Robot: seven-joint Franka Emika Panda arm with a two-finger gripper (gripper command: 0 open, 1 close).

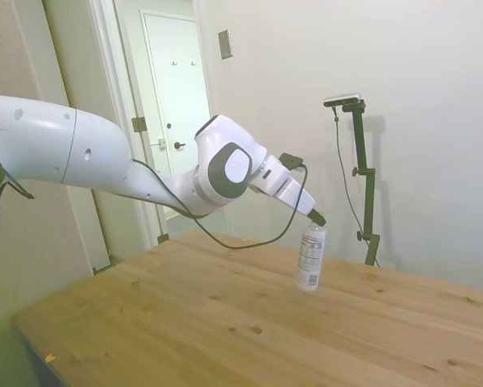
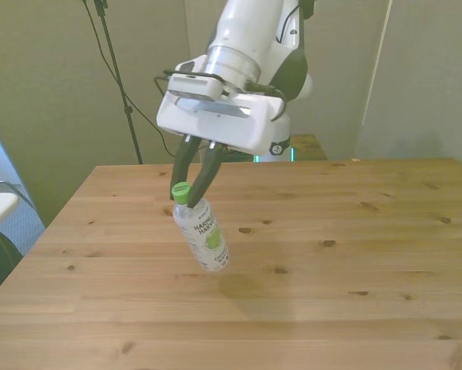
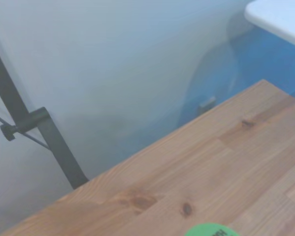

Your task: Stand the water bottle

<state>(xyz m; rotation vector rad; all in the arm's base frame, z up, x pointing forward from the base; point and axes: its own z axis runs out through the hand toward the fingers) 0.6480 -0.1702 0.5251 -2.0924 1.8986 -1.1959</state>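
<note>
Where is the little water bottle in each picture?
Side view: the water bottle is right of centre, held at its cap by the gripper.
Front view: it is left of centre, tilted.
Wrist view: only its green cap peeks in at the edge.
Shared landmark: the wooden table.

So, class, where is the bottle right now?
The bottle hangs tilted in the claw, held at its green cap, toward the front view's left of the table; whether its base touches the wood is unclear.
</note>
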